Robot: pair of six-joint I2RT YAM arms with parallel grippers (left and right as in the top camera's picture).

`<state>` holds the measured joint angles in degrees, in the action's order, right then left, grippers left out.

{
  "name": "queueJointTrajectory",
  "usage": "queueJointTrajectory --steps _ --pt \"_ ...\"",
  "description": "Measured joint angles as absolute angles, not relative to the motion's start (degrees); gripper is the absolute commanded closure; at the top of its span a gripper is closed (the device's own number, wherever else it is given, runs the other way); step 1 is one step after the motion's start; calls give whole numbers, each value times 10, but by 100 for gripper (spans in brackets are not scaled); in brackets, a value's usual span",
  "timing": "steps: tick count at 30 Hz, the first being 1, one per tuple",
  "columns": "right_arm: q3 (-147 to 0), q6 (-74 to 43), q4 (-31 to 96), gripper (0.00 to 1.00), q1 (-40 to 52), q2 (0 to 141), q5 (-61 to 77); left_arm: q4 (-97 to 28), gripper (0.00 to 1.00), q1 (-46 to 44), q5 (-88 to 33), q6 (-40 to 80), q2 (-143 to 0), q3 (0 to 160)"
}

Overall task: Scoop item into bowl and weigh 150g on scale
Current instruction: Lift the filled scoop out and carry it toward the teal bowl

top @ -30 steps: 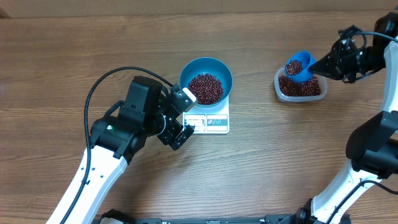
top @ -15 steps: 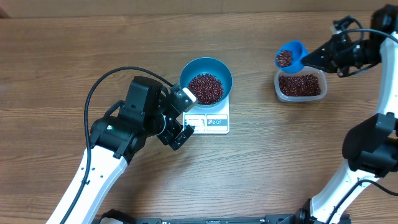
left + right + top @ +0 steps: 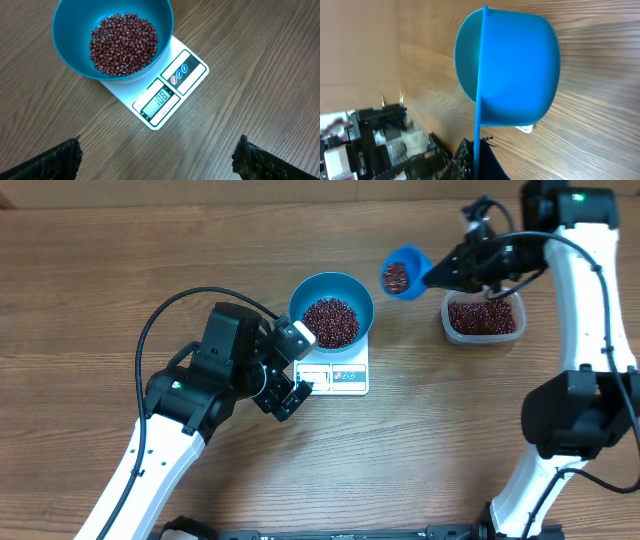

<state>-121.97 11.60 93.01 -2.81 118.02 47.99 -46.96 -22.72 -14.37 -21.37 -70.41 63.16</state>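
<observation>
My right claw point(image 3: 452, 270) squeezes the scoop point(image 3: 403, 272) between tub point(image 3: 447, 322) and bowl point(image 3: 300, 292); my left claw point(image 3: 295, 368) is wide apart by the scale point(image 3: 346, 377).

A wood-grain table point(image 3: 100, 260) fills the view under even light.

Blue bowl point(image 3: 336, 284) holding red-brown beans point(image 3: 330, 322), upright on white scale point(image 3: 346, 376)

1. Left arm point(image 3: 140, 470) and right arm point(image 3: 590, 290): white tubes, chunky black joints.
2. Thin black cable point(image 3: 165, 308) arcs over the left one, just beside the flat white square scale point(image 3: 345, 377).
3. Left fingers point(image 3: 55, 160): black, bumpy-textured.
</observation>
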Motion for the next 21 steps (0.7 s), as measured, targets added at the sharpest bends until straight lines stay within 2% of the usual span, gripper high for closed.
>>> queueJointTrajectory --steps 10,21 --pt "-1220 100 888 96 54 1180 477 -470 0 -227 -143 -214 -704 632" --pt "-1220 12 847 96 128 1180 348 -470 1 -227 -144 -214 -704 632"
